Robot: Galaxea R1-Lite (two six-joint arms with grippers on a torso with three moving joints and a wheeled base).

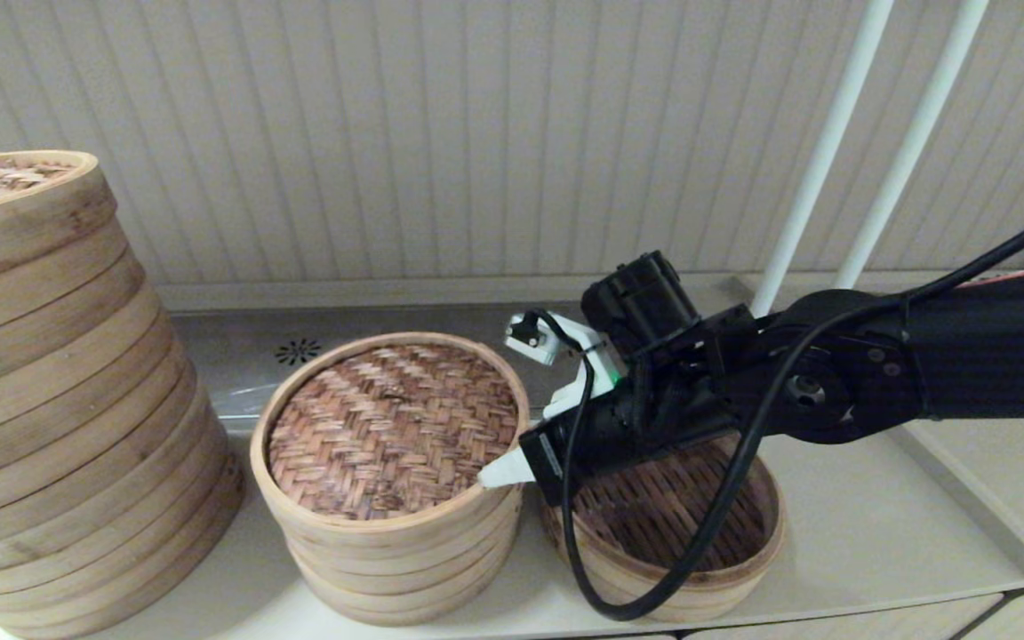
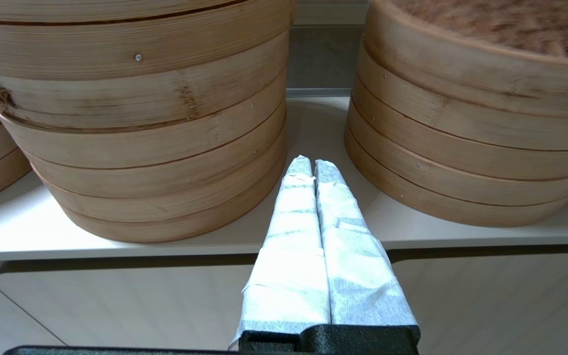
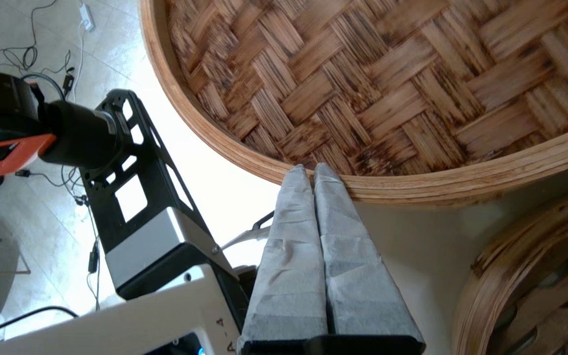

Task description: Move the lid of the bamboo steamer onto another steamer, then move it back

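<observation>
The right arm (image 1: 876,373) reaches in from the right side of the head view, forearm stretched across and slightly downward, wrist bent so the right pincer (image 1: 505,471) points toward the robot's left. Its two padded fingers (image 3: 308,236) lie pressed flat together, tips meeting with no gap. The left pincer (image 2: 308,170) is held low and level, pointing forward, its wrapped fingers (image 2: 294,231) likewise closed against each other, gripping nothing.
</observation>
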